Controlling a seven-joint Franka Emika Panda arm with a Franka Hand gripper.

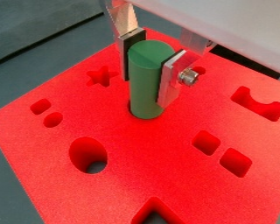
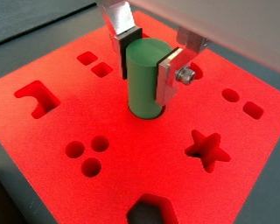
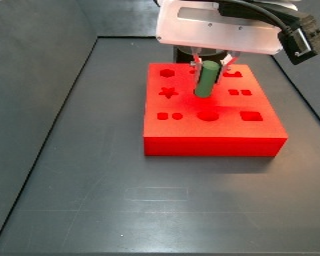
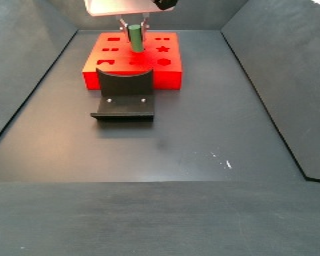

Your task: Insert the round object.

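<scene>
dark grey floor [image 3: 149,200] is holding one red block [image 3: 210,140]; one gripper [image 1: 150,59] above it is squeezing one green peg [image 1: 146,79] upright.

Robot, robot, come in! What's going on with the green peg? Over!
Gripper over red block, jaws shut on green peg. Peg upright, lower end in the block's middle hole. Nothing blocking.
</scene>
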